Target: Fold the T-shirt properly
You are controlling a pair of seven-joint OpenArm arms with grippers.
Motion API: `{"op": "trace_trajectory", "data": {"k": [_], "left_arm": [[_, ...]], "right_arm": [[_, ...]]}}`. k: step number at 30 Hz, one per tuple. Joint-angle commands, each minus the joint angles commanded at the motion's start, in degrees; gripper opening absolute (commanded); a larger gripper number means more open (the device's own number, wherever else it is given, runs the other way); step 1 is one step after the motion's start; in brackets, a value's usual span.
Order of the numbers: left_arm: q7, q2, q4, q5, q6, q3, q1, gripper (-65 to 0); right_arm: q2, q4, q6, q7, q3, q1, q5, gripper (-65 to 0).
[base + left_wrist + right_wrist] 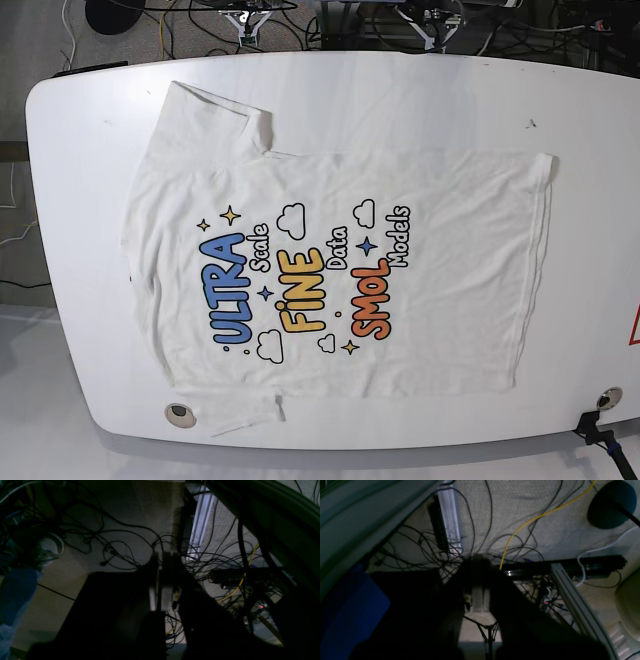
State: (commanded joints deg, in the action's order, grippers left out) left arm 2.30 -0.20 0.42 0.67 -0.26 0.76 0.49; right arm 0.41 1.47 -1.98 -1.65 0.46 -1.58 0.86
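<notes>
Off the table's far edge, over a floor strewn with cables (480, 542), both arms hang parked: the left gripper (161, 580) and the right gripper (478, 597) each show their pale pads pressed flat together in the wrist views, clenched on nothing. Neither touches cloth, and in the base view only the arm mounts peek in at the top edge. The T-shirt (330, 270) lies spread flat, print up, across the white table (420, 90), collar toward that view's left, hem toward its right, one sleeve up top and the other hanging at the near edge. By my judgement no fold has begun; the first move calls for both arms to reach in and pinch matching edges. The print reads "ULTRA Scale", "FINE Data", "SMOL Models".
</notes>
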Motion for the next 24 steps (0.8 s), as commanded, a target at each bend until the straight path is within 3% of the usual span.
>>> {"op": "trace_trajectory", "data": {"k": [12,15,17,24], "left_arm": [[0.27,-0.4,-0.41,-0.16,-0.16,-0.26,0.02,-63.5],[0.51,-0.27,-0.42,-0.14,-0.2,-0.31,0.26,-55.1],[0.76,-0.3,-0.42,-0.02,-0.1,-0.22,0.27,-53.4],[0.7,-0.43,-0.18,0.05,-0.16,-0.01,0.23,-63.2]], "right_arm": [[0.27,0.38,0.08,0.15,0.22,-0.18,-0.13,-65.0],[0.17,0.13,0.0,-0.02,0.25,-0.2,-0.12,-65.0],[0.11,0.07,-0.03,0.02,0.39,-0.13,0.02,-65.0],[0.23,0.35,-0.05,-0.34,0.38,-0.43,0.0,-65.0]]}}
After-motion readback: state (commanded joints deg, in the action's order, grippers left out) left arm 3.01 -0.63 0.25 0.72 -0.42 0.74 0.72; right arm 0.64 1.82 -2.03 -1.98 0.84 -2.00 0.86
